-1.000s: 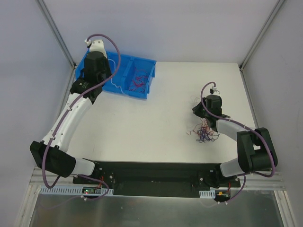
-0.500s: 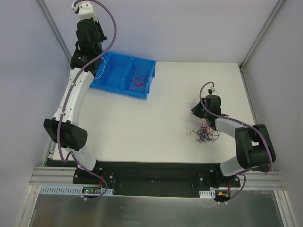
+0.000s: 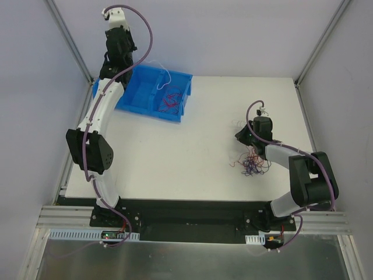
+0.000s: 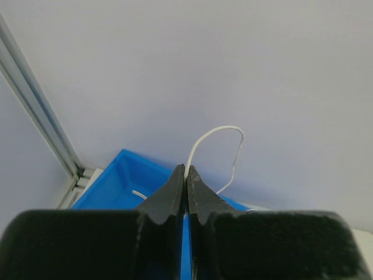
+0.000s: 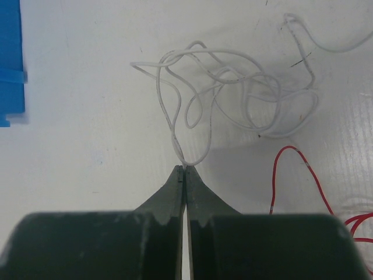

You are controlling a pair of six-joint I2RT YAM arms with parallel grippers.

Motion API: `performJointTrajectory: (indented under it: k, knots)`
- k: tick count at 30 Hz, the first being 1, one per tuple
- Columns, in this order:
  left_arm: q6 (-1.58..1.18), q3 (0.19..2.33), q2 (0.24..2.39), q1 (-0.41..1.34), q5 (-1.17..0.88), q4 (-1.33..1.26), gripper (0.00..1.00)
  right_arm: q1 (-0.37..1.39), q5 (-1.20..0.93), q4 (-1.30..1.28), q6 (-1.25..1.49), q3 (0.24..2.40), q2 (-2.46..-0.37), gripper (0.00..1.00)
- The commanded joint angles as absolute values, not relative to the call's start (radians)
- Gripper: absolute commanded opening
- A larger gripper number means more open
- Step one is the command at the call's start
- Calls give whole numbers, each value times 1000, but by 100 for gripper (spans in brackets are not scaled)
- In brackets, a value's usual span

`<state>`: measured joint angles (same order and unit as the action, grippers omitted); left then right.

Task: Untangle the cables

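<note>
My left gripper (image 3: 132, 60) is raised above the back left of the blue bin (image 3: 145, 96) and is shut on a thin white cable (image 3: 163, 73). The cable loops out past the fingertips and hangs over the bin; it also shows in the left wrist view (image 4: 217, 135). Red cables (image 3: 171, 99) lie in the bin's right compartment. My right gripper (image 3: 245, 135) is low on the table and shut on a loop of a white cable tangle (image 5: 233, 93). A bunch of red and dark purple cables (image 3: 252, 163) lies just in front of it.
The bin stands at the table's back left corner, by the frame post (image 3: 70, 41). Its edge shows in the right wrist view (image 5: 11, 58). A red cable (image 5: 291, 175) lies right of my right fingers. The back wall is close behind the left gripper.
My left arm has risen from above the bin and swung up toward the back wall, lifting the white cable out. My right arm has barely moved.
</note>
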<state>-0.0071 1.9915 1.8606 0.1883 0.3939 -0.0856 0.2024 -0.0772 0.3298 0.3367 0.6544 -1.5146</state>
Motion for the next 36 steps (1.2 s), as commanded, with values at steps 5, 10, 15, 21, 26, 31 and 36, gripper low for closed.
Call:
performJointTrajectory:
  k: [5, 10, 15, 21, 26, 31, 36]
  knots:
    - [-119, 1872, 1910, 111, 385, -137, 0, 189, -104, 368, 350, 703, -1525, 1]
    - [-170, 1855, 1899, 77, 380, -110, 0, 187, -109, 368, 351, 704, -1526, 1]
    - [-150, 1908, 1881, 61, 387, -101, 0, 187, -115, 368, 353, 704, -1525, 1]
    - [-129, 1950, 1888, 49, 367, -100, 0, 189, -117, 368, 354, 706, -1526, 1]
    - [-173, 1922, 1937, 49, 295, -86, 0, 187, -117, 368, 354, 706, -1526, 1]
    - [-222, 1941, 2022, 49, 189, -29, 0, 186, -118, 368, 356, 706, -1529, 1]
    - [-287, 1873, 2043, 49, 66, -20, 0, 184, -121, 368, 357, 706, -1531, 1]
